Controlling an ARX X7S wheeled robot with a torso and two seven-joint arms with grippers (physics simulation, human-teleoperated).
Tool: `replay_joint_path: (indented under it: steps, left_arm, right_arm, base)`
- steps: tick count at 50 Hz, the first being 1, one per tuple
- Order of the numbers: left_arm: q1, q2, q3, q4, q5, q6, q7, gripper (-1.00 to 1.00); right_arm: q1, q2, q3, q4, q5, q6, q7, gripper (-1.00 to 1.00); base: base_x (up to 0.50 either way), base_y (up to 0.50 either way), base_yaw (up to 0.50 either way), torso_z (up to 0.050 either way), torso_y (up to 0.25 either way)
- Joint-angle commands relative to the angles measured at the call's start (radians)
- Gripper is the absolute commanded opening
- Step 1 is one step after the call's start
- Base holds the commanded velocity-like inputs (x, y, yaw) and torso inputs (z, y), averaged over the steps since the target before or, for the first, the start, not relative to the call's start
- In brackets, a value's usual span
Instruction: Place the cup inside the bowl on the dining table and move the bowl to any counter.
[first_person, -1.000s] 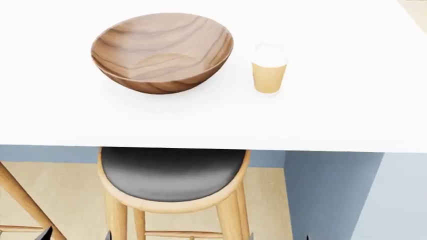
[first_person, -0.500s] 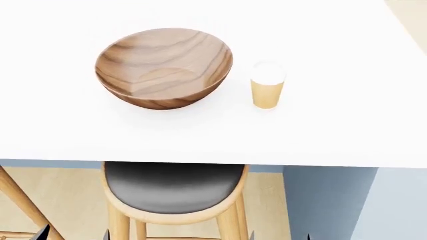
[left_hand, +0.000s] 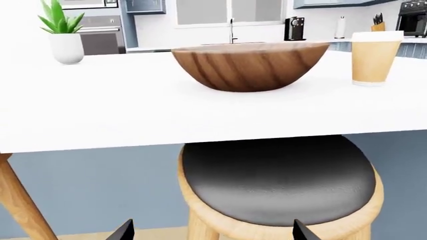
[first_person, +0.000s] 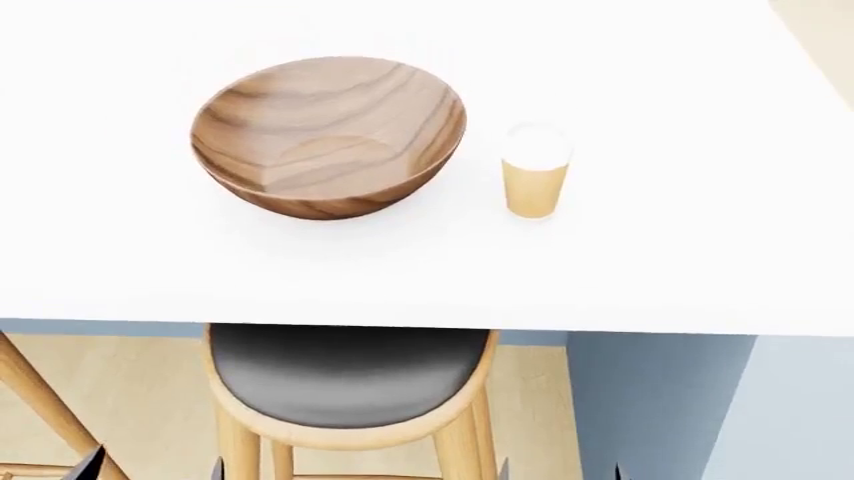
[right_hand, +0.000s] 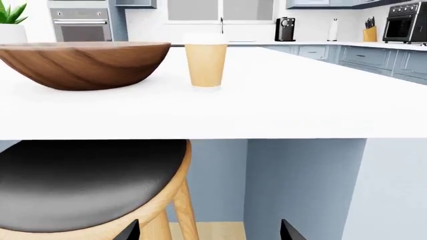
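Two pairs of dark fingertips are all you see of your grippers: the left gripper (left_hand: 212, 231) shows only two black tips at the edge of its wrist view, set wide apart with nothing between them, and the right gripper (right_hand: 209, 231) looks the same in its own view, spread and holding nothing. In the head view the tips barely poke in at the bottom edge, left gripper (first_person: 151, 465) and right gripper (first_person: 561, 470), both below the tabletop and well apart from the task's things. Everything above the tips, fingers and arms alike, is cut off.

Your bowl (first_person: 328, 135) sits upright on the dining table (first_person: 667, 250), and the cup (first_person: 535, 171) stands upright near it on its right, lid on, not touching it. The cup is not yet in the bowl.

Under the table's near edge stands a stool (first_person: 350, 375) with a dark seat and pale wooden rim; its legs are cut off by the frame. Far behind, the left wrist view catches a potted plant (left_hand: 63, 31) on the table and a black coffee machine (left_hand: 294, 28) on a distant counter (left_hand: 200, 48), too small to make out further
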Motion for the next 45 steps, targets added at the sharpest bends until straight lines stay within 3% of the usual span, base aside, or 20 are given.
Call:
replay_joint_path:
  steps: [1,10,16,32,35,38,45]
  left_arm:
    - [0.020,0.161,-0.184,0.008,0.157,-0.039,0.182,1.00]
    - [0.023,0.141,-0.166,0.020,0.132,-0.044,0.159,1.00]
    - [0.028,0.130,-0.182,0.102,0.074,-0.126,0.151,1.00]
    - [-0.219,0.016,-0.199,0.596,-0.021,-0.844,0.158,1.00]
    - [-0.280,-0.008,-0.207,0.652,-0.039,-0.951,0.161,1.00]
    - [-0.363,-0.015,-0.285,0.724,-0.100,-1.090,0.180,1.00]
    - [-0.494,-0.054,-0.357,0.748,-0.152,-1.260,0.201,1.00]
  right_arm:
    - [-0.022,-0.150,0.180,-0.009,-0.151,0.031,-0.174,1.00]
    - [-0.020,-0.128,0.157,-0.010,-0.124,0.032,-0.144,1.00]
    - [-0.016,-0.113,0.171,-0.107,-0.090,0.101,-0.118,1.00]
    - [0.258,0.042,0.291,-0.675,0.033,0.753,-0.066,1.00]
    - [0.315,0.074,0.314,-0.723,0.054,0.840,-0.069,1.00]
    - [0.389,0.104,0.352,-0.775,0.087,0.949,-0.070,1.00]
    - [0.568,0.161,0.455,-0.799,0.179,1.150,-0.104,1.00]
  base:
    - [0.00,0.00,0.00,0.000,0.000]
    - [0.00,0.00,0.00,0.000,0.000]
    - [0.00,0.00,0.00,0.000,0.000]
    - [0.00,0.00,0.00,0.000,0.000]
    - [0.00,0.00,0.00,0.000,0.000]
    - [0.00,0.00,0.00,0.000,0.000]
    - [0.00,0.00,0.00,0.000,0.000]
